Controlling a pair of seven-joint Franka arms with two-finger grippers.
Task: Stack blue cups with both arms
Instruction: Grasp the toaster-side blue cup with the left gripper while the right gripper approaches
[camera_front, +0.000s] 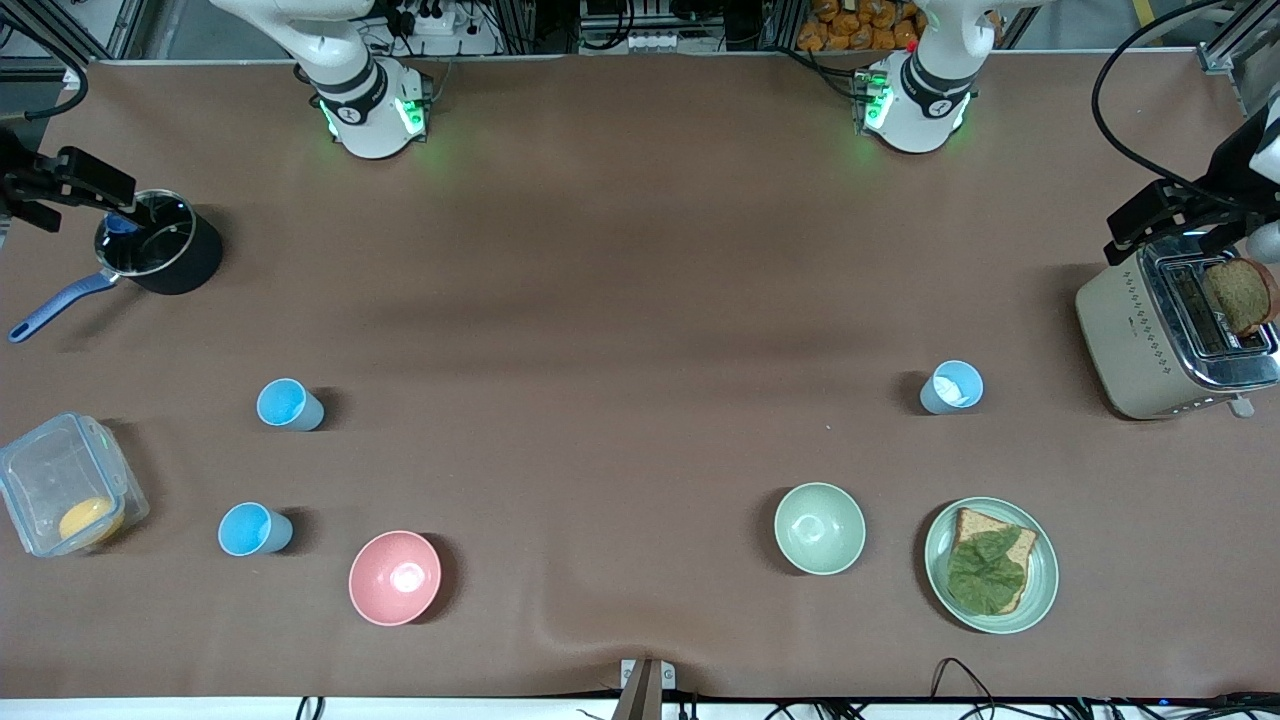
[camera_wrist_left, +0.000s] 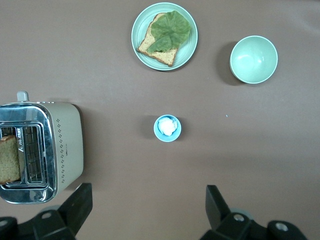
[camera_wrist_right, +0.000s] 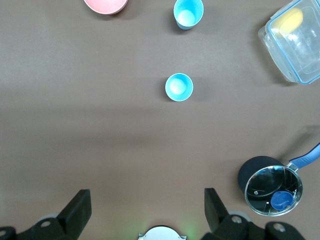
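Two sky-blue cups stand upright toward the right arm's end: one (camera_front: 290, 404) (camera_wrist_right: 179, 87), and one nearer the front camera (camera_front: 255, 529) (camera_wrist_right: 188, 13). A paler grey-blue cup (camera_front: 951, 387) (camera_wrist_left: 167, 128) with something white inside stands upright toward the left arm's end, beside the toaster. My right gripper (camera_wrist_right: 146, 210) (camera_front: 65, 195) is open and empty, high over the table between its base and the two sky-blue cups. My left gripper (camera_wrist_left: 147, 210) (camera_front: 1135, 235) is open and empty, high over the table by the paler cup.
A pink bowl (camera_front: 394, 577) sits beside the nearer sky-blue cup. A pale green bowl (camera_front: 819, 527) and a plate (camera_front: 1040, 590) with toast and lettuce lie near the paler cup. A toaster (camera_front: 1130, 340), a black pot (camera_front: 185, 265) and a clear container (camera_front: 60, 480) stand at the table's ends.
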